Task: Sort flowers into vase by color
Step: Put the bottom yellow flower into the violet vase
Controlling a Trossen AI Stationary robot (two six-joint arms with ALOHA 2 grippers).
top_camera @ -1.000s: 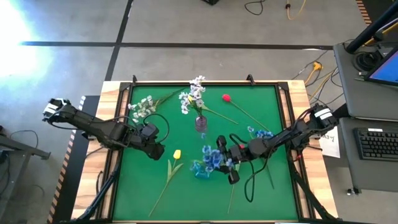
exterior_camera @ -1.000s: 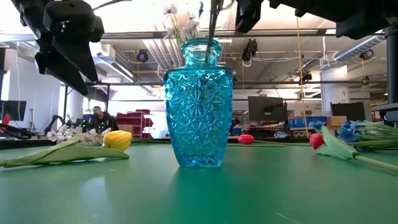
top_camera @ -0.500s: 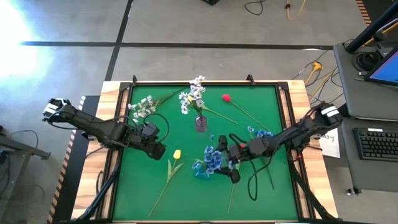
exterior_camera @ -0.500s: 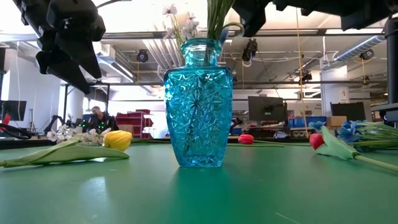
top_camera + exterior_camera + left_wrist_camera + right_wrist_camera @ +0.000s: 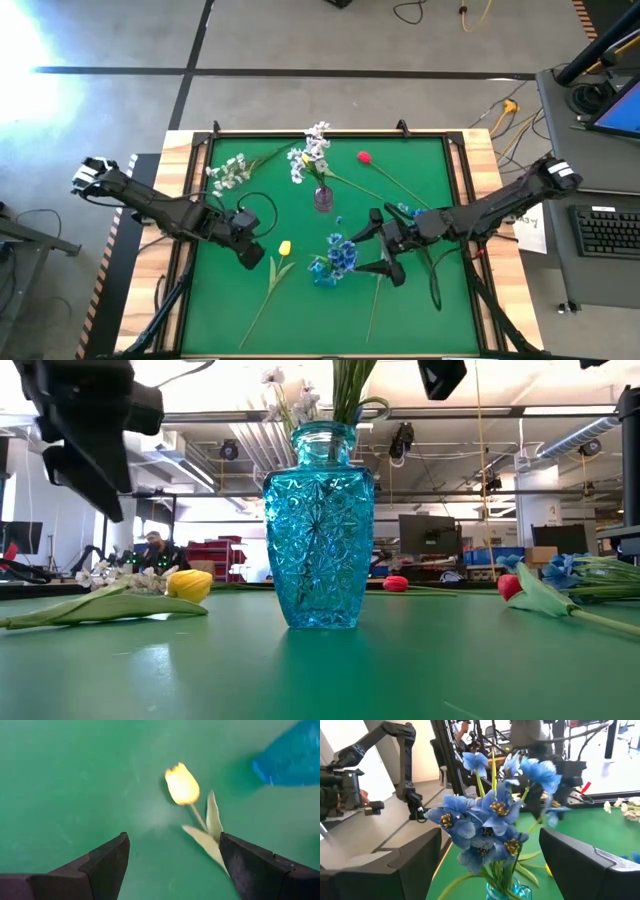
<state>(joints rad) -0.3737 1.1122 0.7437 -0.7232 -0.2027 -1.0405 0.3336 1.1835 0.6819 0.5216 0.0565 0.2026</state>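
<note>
The blue glass vase point(image 5: 322, 274) stands on the green table and holds blue clustered blooms point(image 5: 487, 822). My right gripper point(image 5: 381, 245) is open just to the right of it, a finger on either side of the blooms point(image 5: 341, 254), touching nothing. My left gripper point(image 5: 172, 840) is open above the table, left of the yellow tulip point(image 5: 182, 784), which lies flat. A small purple vase point(image 5: 323, 198) holds white sprays. A red tulip point(image 5: 364, 157), a blue flower point(image 5: 405, 211) and white blossoms point(image 5: 228, 174) lie on the table.
The yellow tulip's long stem and leaf point(image 5: 272, 278) run toward the near edge. Green stems point(image 5: 432, 268) lie under my right arm. A wooden rim point(image 5: 180, 200) frames the table. In the low view the blue vase point(image 5: 319, 525) stands in the middle, red tulips point(image 5: 510, 586) to its right.
My right gripper has drawn back from the blue vase toward the table's right edge. The blue flower stems have settled down into the vase and stand there alone. My left gripper has shifted a little toward the near edge and the yellow tulip.
</note>
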